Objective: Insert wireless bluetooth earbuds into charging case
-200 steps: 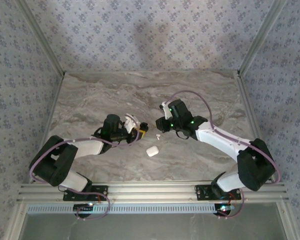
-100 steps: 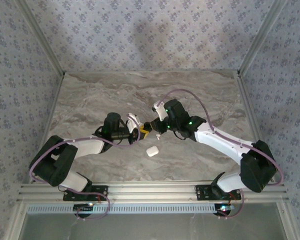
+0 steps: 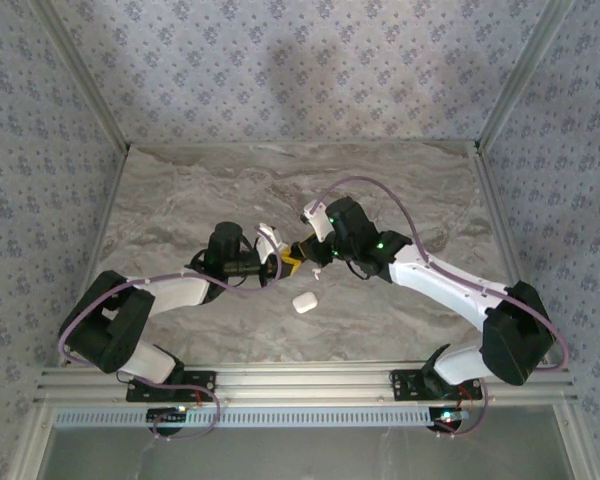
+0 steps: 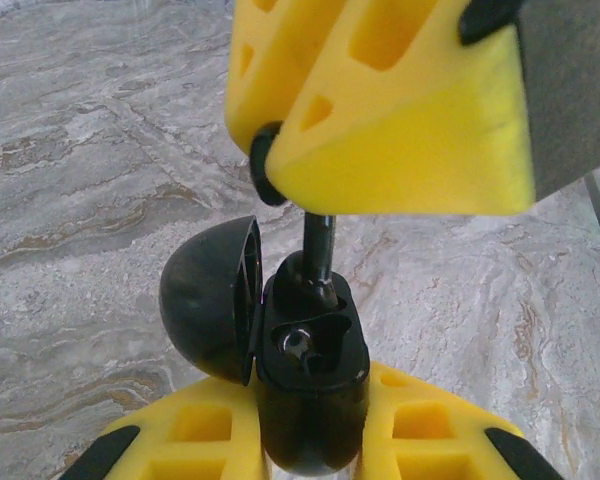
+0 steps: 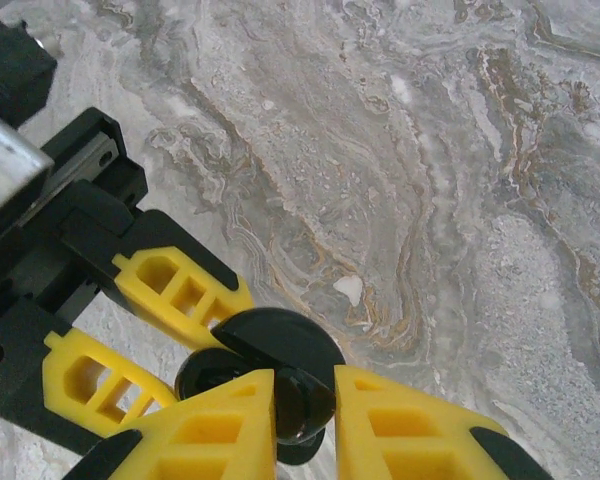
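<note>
Above the tabletop's (image 3: 410,190) middle, the left hand (image 4: 310,445) clamps the glossy black open-lidded charging case (image 4: 310,385). The right hand (image 5: 305,412) pinches a black stemmed earbud (image 4: 318,245) entering its socket. Slight misalignment could jam or drop it.

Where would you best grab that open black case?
Hold the black case by its body, squeezing both sides from the closed end, as the left gripper does. The lid stands open to one side and the sockets sit at the other end, kept free for the earbud.
</note>
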`<state>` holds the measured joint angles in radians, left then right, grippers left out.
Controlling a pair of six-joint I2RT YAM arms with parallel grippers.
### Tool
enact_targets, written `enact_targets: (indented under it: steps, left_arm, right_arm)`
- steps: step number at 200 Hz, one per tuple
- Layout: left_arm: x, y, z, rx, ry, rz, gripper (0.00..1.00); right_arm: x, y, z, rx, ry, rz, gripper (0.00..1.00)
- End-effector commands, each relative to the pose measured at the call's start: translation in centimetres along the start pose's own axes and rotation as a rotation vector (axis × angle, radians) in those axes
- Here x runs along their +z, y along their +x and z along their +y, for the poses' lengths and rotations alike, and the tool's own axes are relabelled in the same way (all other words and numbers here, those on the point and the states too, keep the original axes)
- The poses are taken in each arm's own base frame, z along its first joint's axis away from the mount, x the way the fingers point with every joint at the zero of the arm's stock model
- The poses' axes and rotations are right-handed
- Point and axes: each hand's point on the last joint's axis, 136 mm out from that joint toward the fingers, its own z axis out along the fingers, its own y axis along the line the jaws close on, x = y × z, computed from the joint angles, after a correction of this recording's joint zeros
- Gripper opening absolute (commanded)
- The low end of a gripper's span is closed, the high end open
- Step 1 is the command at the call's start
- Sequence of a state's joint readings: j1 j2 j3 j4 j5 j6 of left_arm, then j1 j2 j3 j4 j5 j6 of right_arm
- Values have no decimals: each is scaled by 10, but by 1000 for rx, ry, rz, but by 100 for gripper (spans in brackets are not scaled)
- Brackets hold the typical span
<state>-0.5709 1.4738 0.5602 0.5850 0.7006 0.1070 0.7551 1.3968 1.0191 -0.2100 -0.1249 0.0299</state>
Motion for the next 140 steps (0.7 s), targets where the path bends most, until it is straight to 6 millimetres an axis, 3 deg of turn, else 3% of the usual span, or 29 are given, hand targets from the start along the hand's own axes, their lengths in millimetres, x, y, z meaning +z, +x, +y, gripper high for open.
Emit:
enact_targets:
  steps: [1,140]
  left_arm:
    - [2,-21,-7,33,40,-52,13]
    - [3,-43,-12,45,46,-99,13]
  right_arm:
    - [-6,-14,2,-34,5,-22,20]
    - [-3,-3,1,-92,48,30,20]
